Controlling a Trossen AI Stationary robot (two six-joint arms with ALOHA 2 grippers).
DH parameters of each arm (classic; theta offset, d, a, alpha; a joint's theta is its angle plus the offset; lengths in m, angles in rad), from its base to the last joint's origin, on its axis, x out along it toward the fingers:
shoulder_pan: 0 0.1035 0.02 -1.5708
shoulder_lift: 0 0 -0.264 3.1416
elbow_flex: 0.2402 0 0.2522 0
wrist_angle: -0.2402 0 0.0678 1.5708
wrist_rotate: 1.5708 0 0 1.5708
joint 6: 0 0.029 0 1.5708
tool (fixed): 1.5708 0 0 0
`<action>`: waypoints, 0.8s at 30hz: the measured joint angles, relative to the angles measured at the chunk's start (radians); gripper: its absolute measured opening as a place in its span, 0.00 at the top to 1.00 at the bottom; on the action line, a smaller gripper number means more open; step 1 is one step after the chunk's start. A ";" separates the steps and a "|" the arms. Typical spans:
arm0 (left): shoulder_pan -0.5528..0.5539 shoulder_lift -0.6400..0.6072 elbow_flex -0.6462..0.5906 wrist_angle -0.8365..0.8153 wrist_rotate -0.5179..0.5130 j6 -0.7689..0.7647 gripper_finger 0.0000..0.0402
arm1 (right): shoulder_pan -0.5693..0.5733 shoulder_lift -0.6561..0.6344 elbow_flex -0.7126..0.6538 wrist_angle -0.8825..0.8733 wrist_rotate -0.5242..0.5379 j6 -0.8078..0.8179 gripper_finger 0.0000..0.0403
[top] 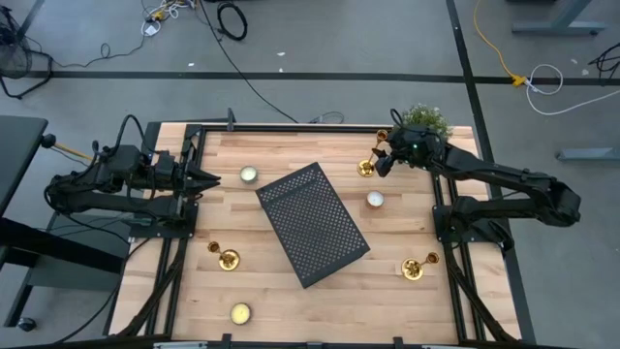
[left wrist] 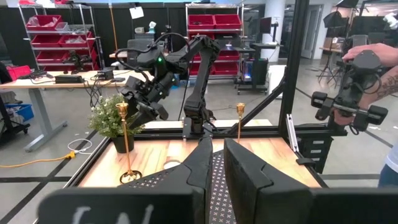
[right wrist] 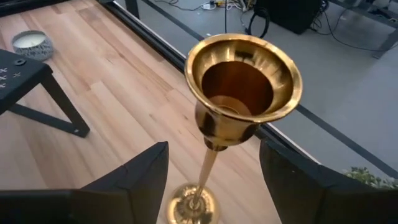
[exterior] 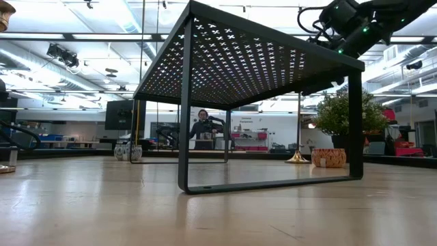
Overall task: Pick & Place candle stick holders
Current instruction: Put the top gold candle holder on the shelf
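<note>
Right claw (right wrist: 211,171) hangs with its fingers spread either side of a candle stick holder (top: 366,167) near the tabletop's (top: 407,223) far right corner, gripping nothing yet; by my reading the work has barely begun. Two other holders stand untouched, one at near left (top: 228,259), one at near right (top: 414,269): three in all. Three tealights, one black mesh stand (top: 312,223), one potted plant (top: 424,120). Left claw (top: 208,177) waits shut and empty at the left edge.
</note>
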State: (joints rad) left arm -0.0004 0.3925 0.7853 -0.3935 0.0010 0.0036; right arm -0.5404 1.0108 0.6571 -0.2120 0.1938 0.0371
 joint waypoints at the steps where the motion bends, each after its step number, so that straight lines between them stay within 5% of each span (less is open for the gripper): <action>1: 0.000 0.000 0.000 0.000 0.000 0.000 0.89 | 0.000 0.004 0.000 0.002 0.001 0.000 0.38; 11: 0.000 0.000 0.000 0.000 0.000 0.000 0.89 | -0.002 0.025 0.000 0.045 0.001 0.000 0.38; 24: 0.000 0.000 0.000 0.000 0.000 0.000 0.89 | -0.002 0.025 0.000 0.044 0.001 0.004 0.56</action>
State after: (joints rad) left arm -0.0003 0.3924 0.7853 -0.3935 0.0010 0.0036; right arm -0.5426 1.0363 0.6575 -0.1677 0.1947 0.0406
